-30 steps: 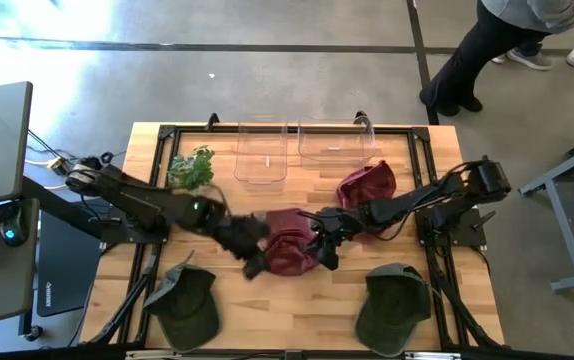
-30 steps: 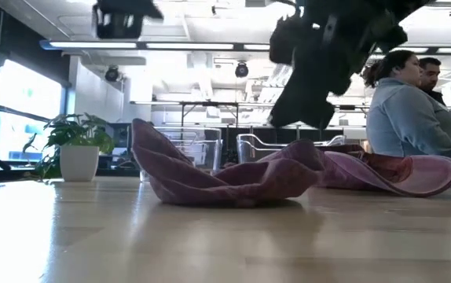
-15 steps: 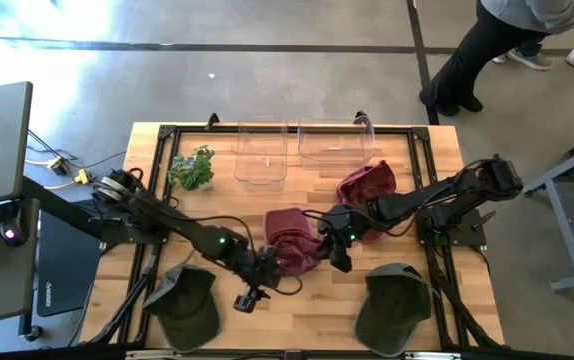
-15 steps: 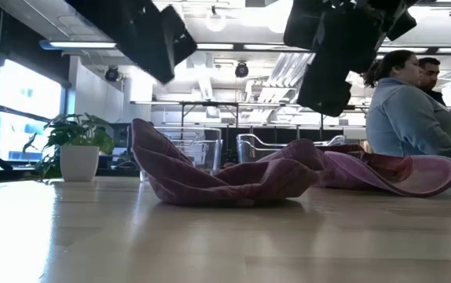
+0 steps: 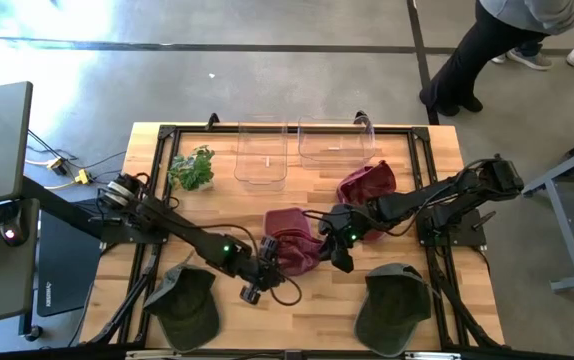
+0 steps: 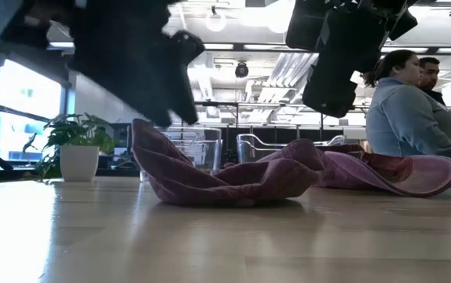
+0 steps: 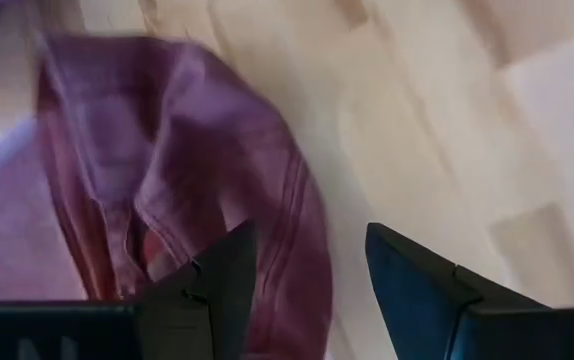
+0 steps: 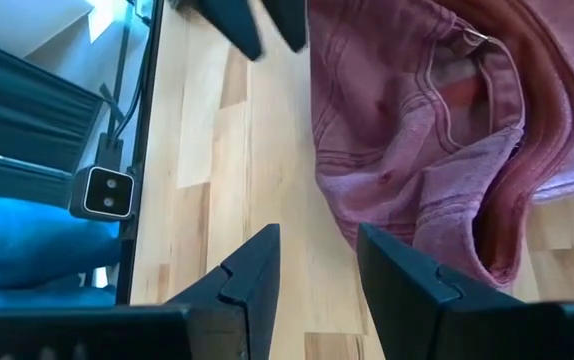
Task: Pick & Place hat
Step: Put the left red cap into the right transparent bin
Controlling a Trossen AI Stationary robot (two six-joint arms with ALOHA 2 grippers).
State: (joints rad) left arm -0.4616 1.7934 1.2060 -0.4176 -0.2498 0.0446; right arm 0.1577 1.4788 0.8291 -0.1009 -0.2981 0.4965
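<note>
Two robot arms converge on a crumpled maroon hat (image 5: pixel 292 251) lying near the middle of a wooden table (image 5: pixel 227 215), flanking it from either side. The left gripper (image 5: pixel 258 280) hangs just off the hat's near-left edge, its jaws parted and empty, the cloth filling the left half of its wrist view just beyond its fingertips (image 7: pixel 229 262). The right gripper (image 5: pixel 340 252) hovers at the hat's right edge, jaws also parted with bare tabletop between them and nothing held. From table height the hat (image 6: pixel 225 177) rests slack on the wood, both grippers clear above it.

A second maroon hat (image 5: pixel 367 184) lies farther right, two green caps (image 5: pixel 185 301) sit along the near edge, and two clear bins (image 5: pixel 260 150) wait at the far side beside a small potted plant (image 5: pixel 194 167).

The task appears to be at the approach stage, before any grasp. The next move likely calls for one gripper to drop onto a raised fold and close before lifting toward a bin.
</note>
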